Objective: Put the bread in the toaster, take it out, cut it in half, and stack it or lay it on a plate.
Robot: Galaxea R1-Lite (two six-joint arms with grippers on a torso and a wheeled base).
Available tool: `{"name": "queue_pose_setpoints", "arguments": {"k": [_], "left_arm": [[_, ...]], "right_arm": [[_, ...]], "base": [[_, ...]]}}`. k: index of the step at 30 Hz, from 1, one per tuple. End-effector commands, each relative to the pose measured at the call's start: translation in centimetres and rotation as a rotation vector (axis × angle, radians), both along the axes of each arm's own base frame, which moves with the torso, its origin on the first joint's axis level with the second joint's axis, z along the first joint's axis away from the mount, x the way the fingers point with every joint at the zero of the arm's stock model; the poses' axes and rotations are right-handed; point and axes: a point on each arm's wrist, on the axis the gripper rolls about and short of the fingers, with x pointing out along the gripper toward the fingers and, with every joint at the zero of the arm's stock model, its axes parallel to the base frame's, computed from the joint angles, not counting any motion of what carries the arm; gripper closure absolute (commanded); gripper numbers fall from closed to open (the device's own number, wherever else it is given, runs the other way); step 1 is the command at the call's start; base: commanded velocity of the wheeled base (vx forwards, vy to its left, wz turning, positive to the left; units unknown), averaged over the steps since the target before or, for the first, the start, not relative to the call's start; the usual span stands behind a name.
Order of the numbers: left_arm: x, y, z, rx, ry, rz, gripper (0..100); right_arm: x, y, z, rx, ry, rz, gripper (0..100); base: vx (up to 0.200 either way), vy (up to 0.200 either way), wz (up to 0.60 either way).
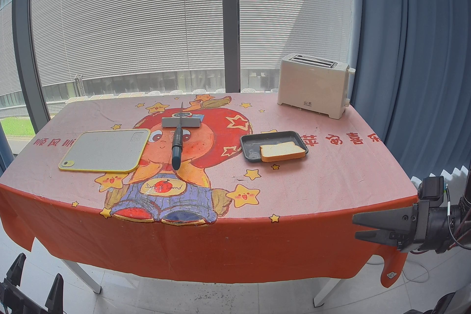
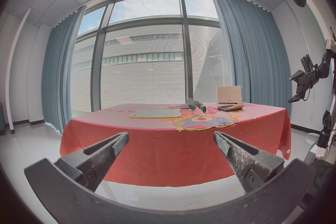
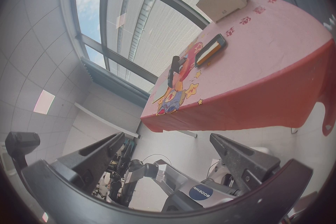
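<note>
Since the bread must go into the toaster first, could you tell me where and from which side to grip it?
Probably from above with the right gripper, fingers across the two long edges of the bread. It lies flat in the tray, toward its near side, near edge apparently over the rim.

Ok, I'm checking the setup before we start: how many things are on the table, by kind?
Toaster: 1
Tray: 1
Bread: 1
Knife: 1
Knife rest: 1
Board: 1
Total: 6
</note>
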Motion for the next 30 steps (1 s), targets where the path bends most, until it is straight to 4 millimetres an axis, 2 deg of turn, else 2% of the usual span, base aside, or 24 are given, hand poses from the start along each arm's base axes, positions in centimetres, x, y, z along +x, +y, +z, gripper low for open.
{"name": "queue_pose_setpoints", "arguments": {"k": [1,9,14,22,30], "left_arm": [[0.0,0.0,-0.5,0.000,0.000,0.001,0],[0.0,0.0,-0.5,0.000,0.000,0.001,0],[0.0,0.0,-0.5,0.000,0.000,0.001,0],[0.0,0.0,-0.5,0.000,0.001,0.001,0],[0.0,0.0,-0.5,0.000,0.001,0.001,0]], "right_arm": [[0.8,0.5,-0.5,-0.003,0.049,-0.006,0],[1.3,0.7,0.5,0.099,0.090,-0.047,0],[1.5,0.8,0.4,0.113,0.114,-0.059,0],[4.2,1.6,-0.4,0.104,0.164,-0.159,0],[5.9,2.9,-1.2,0.148,0.183,-0.211,0]], "base": [[0.000,0.000,0.00],[0.000,0.000,0.00],[0.000,0.000,0.00],[0.000,0.000,0.00],[0.000,0.000,0.00]]}}
